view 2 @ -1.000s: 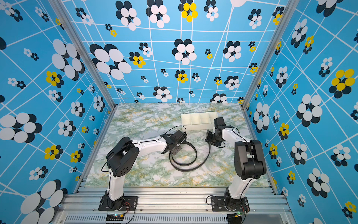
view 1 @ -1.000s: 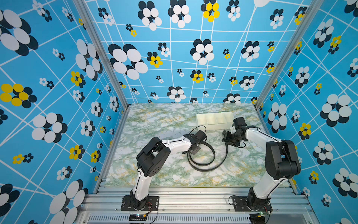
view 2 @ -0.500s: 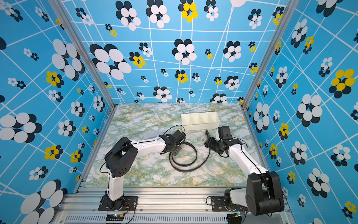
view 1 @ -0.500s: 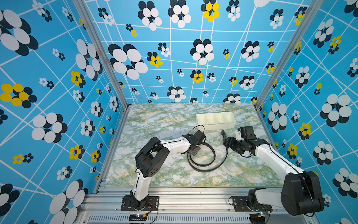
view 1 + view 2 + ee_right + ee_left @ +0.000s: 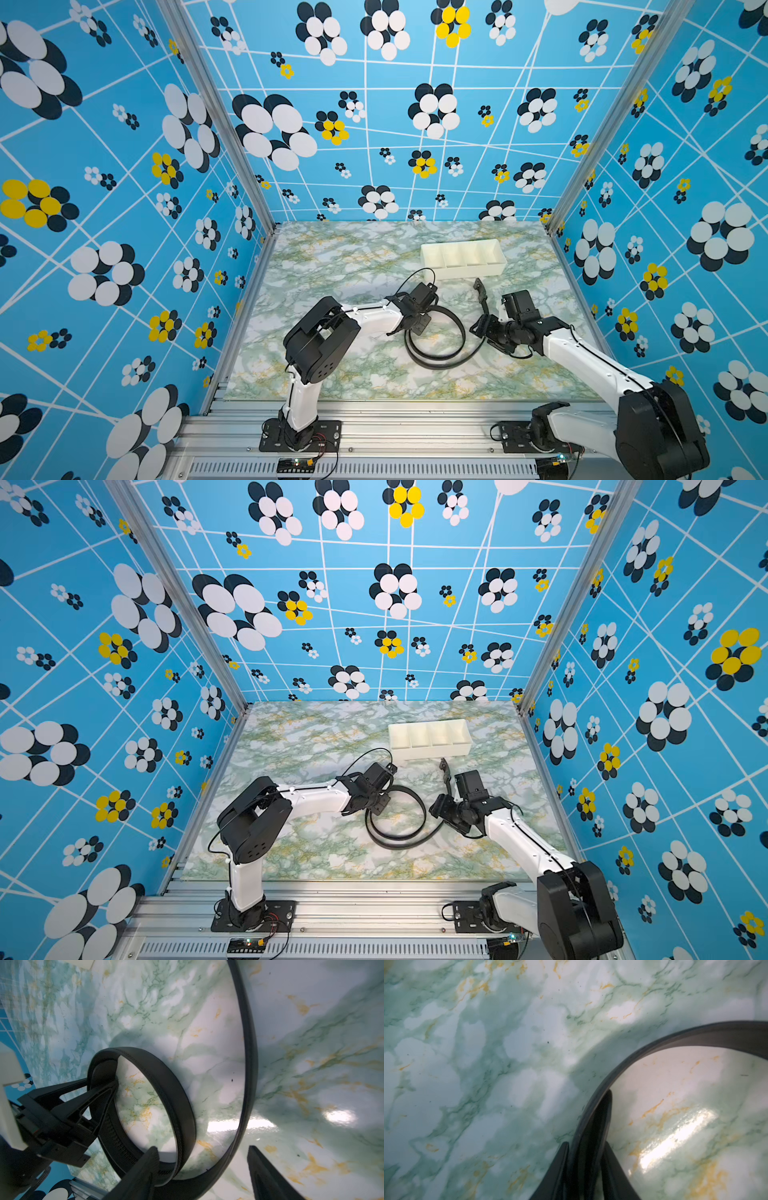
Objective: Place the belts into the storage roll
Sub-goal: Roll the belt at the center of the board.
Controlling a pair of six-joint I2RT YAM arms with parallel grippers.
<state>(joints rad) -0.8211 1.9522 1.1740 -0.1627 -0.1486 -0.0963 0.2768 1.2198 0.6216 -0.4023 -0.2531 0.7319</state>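
The belt point(image 5: 440, 362) is a black strap lying in a loose coil on its edge at the table's middle in both top views, point(image 5: 397, 842). Its buckle end point(image 5: 478, 286) points at the storage roll point(image 5: 469, 272), a cream tray with four compartments, point(image 5: 436, 752). My left gripper point(image 5: 417, 328) is part open around the coil's inner end; the left wrist view has the strap point(image 5: 695, 1036) between the fingers point(image 5: 560, 1167). My right gripper point(image 5: 478, 328) stands open at the coil's right side. In the right wrist view the outer strand point(image 5: 247, 1043) runs between its fingers point(image 5: 145, 1172).
The green marble table point(image 5: 332, 270) is boxed in by blue flowered walls at the left, back and right. A thin black cable point(image 5: 409, 276) arcs above the left wrist. The tray sits at the back right, a short way beyond the buckle.
My right arm swung from beside the tray and buckle toward the front, down to the coil's right side, and its jaws opened wider. The left gripper and the coil stayed put.
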